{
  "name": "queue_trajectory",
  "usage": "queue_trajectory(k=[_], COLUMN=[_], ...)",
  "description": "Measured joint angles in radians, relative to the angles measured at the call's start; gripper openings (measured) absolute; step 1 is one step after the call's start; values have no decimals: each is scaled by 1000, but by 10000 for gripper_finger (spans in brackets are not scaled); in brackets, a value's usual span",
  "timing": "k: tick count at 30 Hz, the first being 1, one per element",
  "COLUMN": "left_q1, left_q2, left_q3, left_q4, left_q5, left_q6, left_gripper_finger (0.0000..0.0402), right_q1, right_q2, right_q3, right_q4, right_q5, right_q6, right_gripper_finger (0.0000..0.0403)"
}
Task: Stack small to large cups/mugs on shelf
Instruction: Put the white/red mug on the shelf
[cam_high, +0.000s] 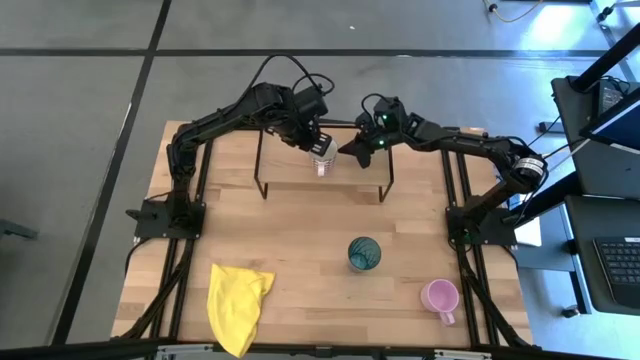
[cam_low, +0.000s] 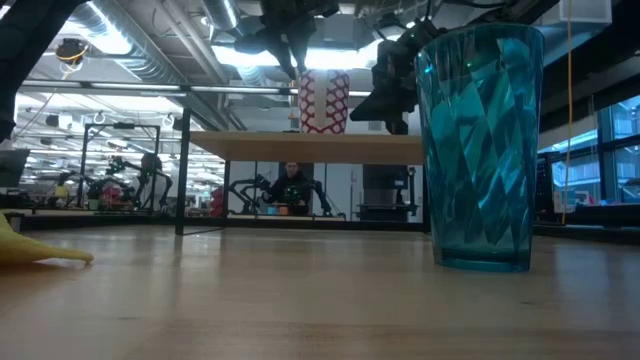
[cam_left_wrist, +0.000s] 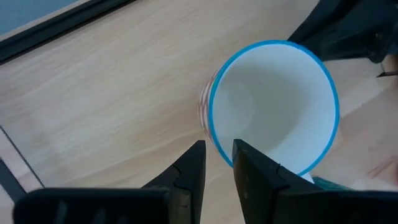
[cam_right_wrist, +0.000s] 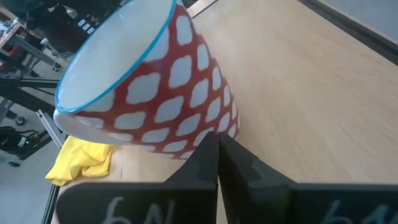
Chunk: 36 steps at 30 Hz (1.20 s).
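Observation:
A red-and-white patterned mug (cam_high: 322, 160) with a blue rim stands upright on the light-wood shelf (cam_high: 290, 172) at the table's far middle. My left gripper (cam_left_wrist: 219, 155) is just above it, slightly open, with one finger inside the rim and one outside. My right gripper (cam_right_wrist: 217, 146) is shut, with its tips at the mug's lower side wall, on the side toward the table's right edge. A teal cup (cam_high: 363, 254) stands on the table in front of the shelf. A pink mug (cam_high: 440, 296) stands at the near right. My left gripper comes from above, its fingers (cam_left_wrist: 249, 168) on either side of the mug's rim (cam_left_wrist: 214, 134), and the gap is wider than the wall; I cannot tell whether it touches. My right gripper's shut fingertips (cam_right_wrist: 208, 149) lie level at the mug's lower wall (cam_right_wrist: 214, 124); I cannot tell whether they touch.
A yellow cloth (cam_high: 237, 305) lies crumpled at the table's near left. The shelf stands on thin black wire legs (cam_high: 262, 185), with open space beneath it. Both arm bases (cam_high: 165, 215) stand at the table's left and right edges.

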Motion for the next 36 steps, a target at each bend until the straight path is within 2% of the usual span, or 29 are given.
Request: queue_trajectory(k=[7, 18, 26, 36], left_q1=[2, 7, 17, 23], left_q2=[-6, -22, -22, -22], left_q3=[0, 1, 1, 1], left_q4=[-104, -101, -100, -77], left_q5=[-40, -109, -136, -131], left_q6=[-2, 8, 27, 32], left_gripper_finger=[75, 75, 75, 75], right_q1=[-6, 31, 75, 76], right_q2=[0, 0, 0, 0], right_q3=[0, 0, 0, 0], right_q4=[-6, -13, -13, -12], right_q5=[-22, -81, -82, -52], right_q6=[0, 27, 27, 27], right_gripper_finger=[4, 4, 4, 4])
